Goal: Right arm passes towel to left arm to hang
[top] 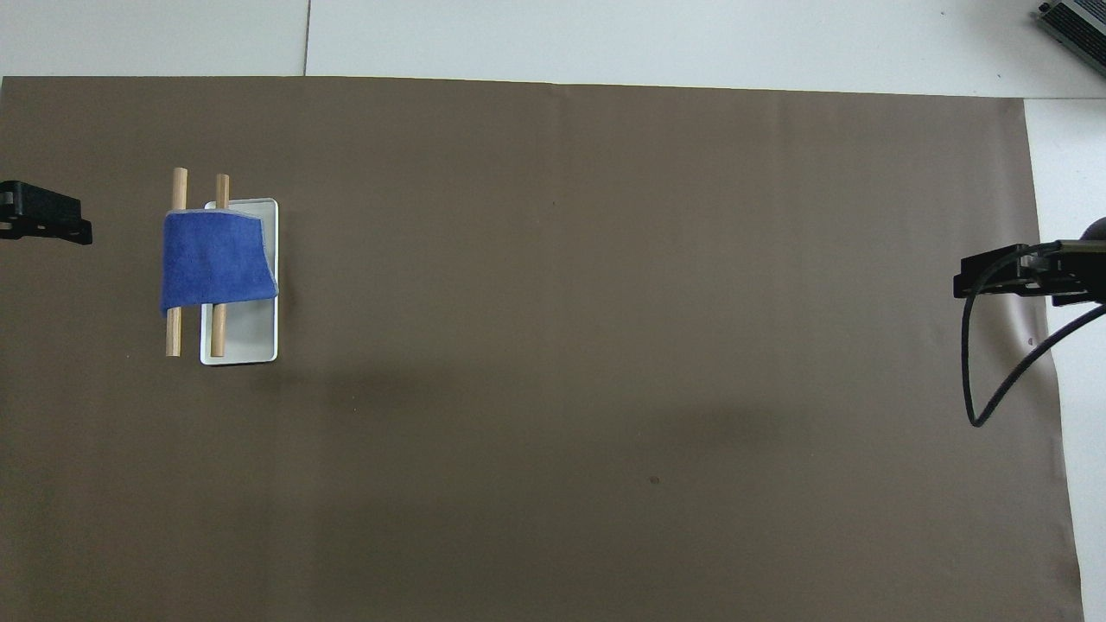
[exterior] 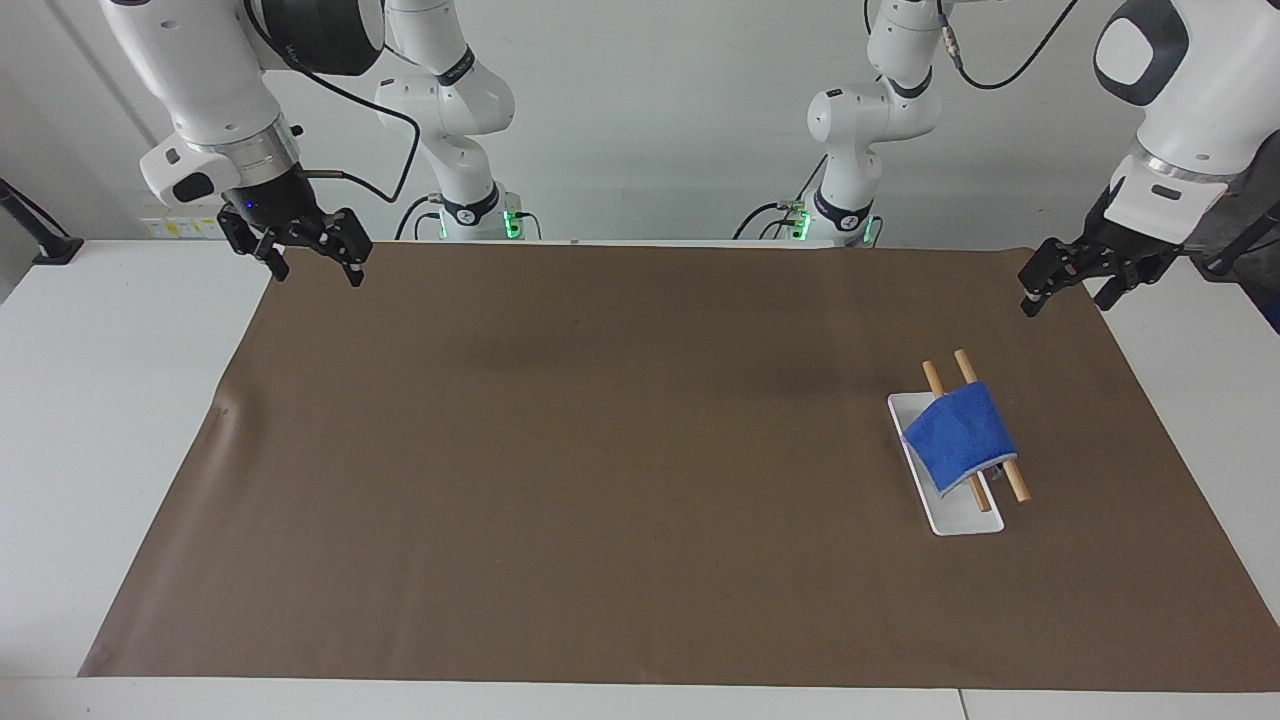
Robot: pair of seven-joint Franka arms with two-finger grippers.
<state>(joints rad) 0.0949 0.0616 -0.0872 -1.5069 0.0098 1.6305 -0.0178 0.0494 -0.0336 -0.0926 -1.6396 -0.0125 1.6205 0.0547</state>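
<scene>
Now both arms are hanging idle: right end effector (exterior: 308,262) open over one corner, left end effector (exterior: 1068,290) open over another; towel (exterior: 959,437) is draping two dowels (exterior: 1017,487) near the left arm's edge.

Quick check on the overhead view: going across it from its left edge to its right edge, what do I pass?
Left gripper → outer wooden rod → blue towel draped over both rods → white tray → long bare stretch of brown mat → right gripper with its looping black cable.
</scene>
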